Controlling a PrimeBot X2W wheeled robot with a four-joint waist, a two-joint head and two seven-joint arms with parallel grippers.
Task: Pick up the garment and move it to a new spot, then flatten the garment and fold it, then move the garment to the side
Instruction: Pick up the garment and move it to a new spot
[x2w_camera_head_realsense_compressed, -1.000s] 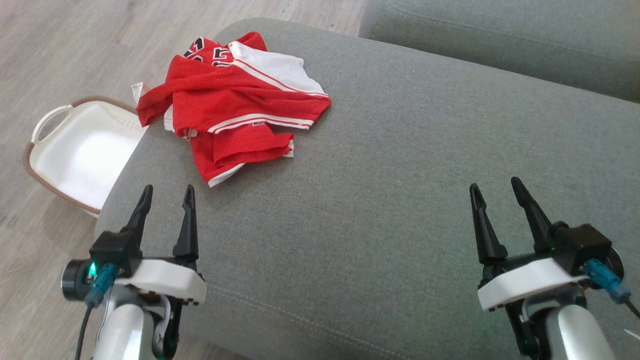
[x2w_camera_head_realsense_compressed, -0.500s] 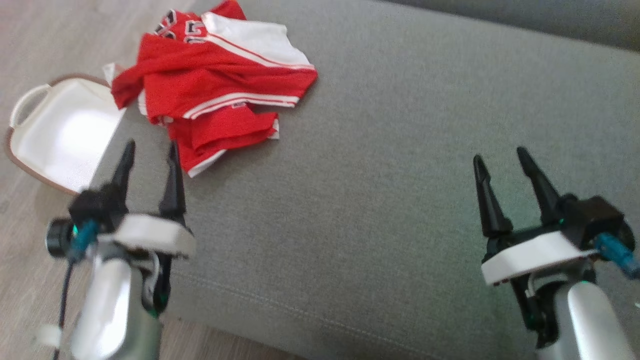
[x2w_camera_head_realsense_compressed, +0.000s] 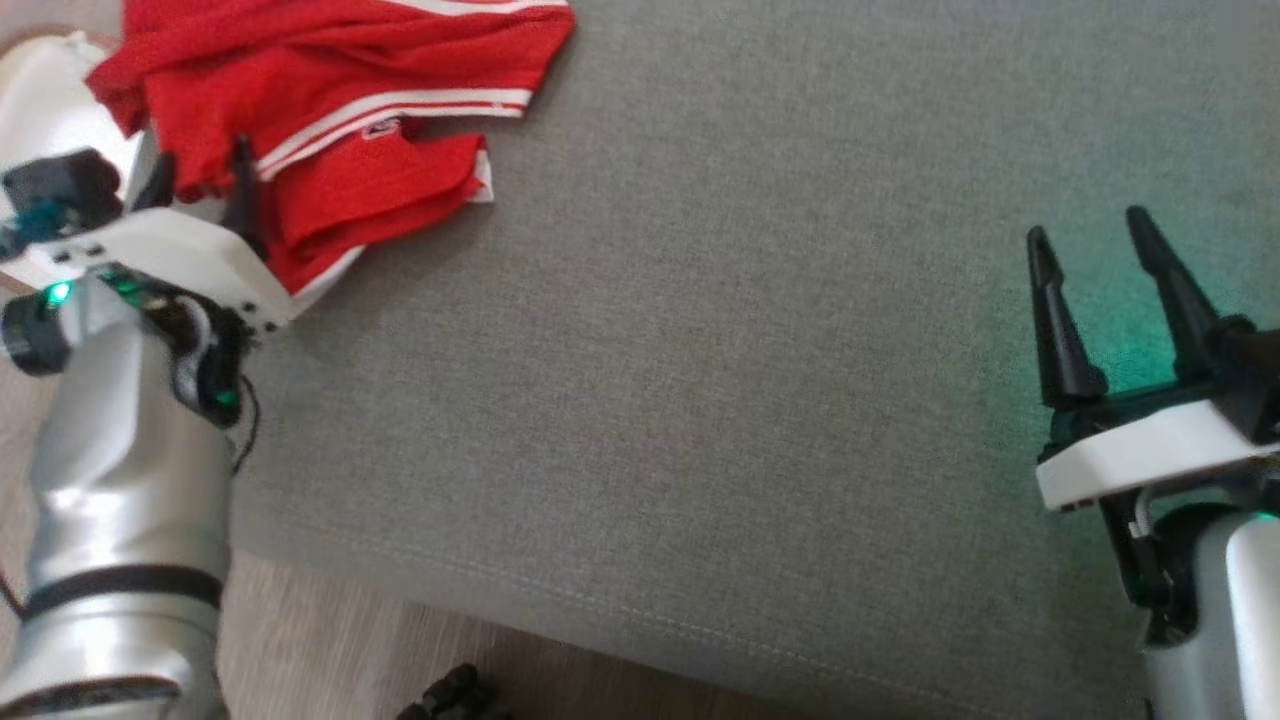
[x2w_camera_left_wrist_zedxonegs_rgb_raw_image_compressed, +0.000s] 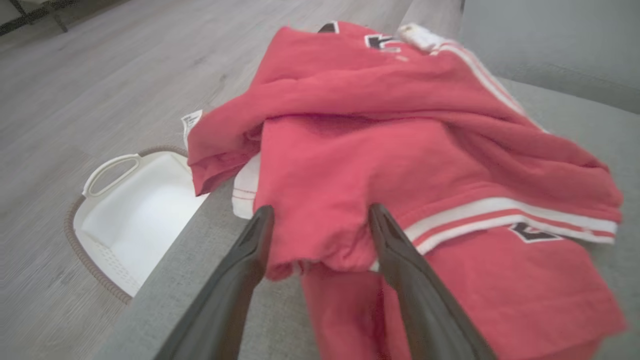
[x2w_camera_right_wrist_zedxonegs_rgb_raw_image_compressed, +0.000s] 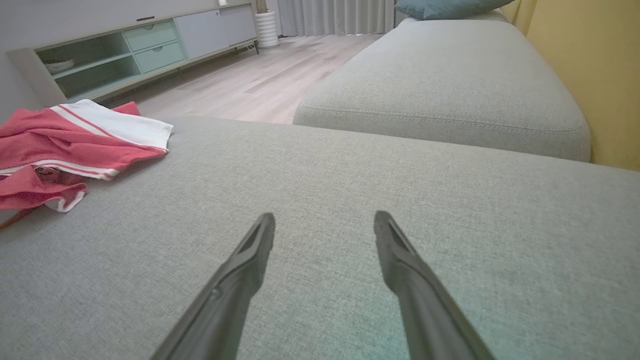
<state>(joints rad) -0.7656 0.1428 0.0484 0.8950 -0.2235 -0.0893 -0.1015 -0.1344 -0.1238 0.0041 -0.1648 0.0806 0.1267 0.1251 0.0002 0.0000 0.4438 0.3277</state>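
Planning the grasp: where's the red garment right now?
The red garment lies crumpled at the head view's upper left, on the sofa cushion near its left edge, beside the white basket; the open left claw is at its near hem.

Left gripper (x2w_camera_head_realsense_compressed: 200, 178), fingers spread, flanks the near fold of the red jersey (x2w_camera_left_wrist_zedxonegs_rgb_raw_image_compressed: 400, 130); right gripper (x2w_camera_head_realsense_compressed: 1085, 228), equally spread, hovers well apart from it.

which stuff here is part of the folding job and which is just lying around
On the job: red and white garment, grey sofa seat under it, left pincer open at its edge, right pincer open.
Just lying about: white basket on floor, teal pillow, sideboard.
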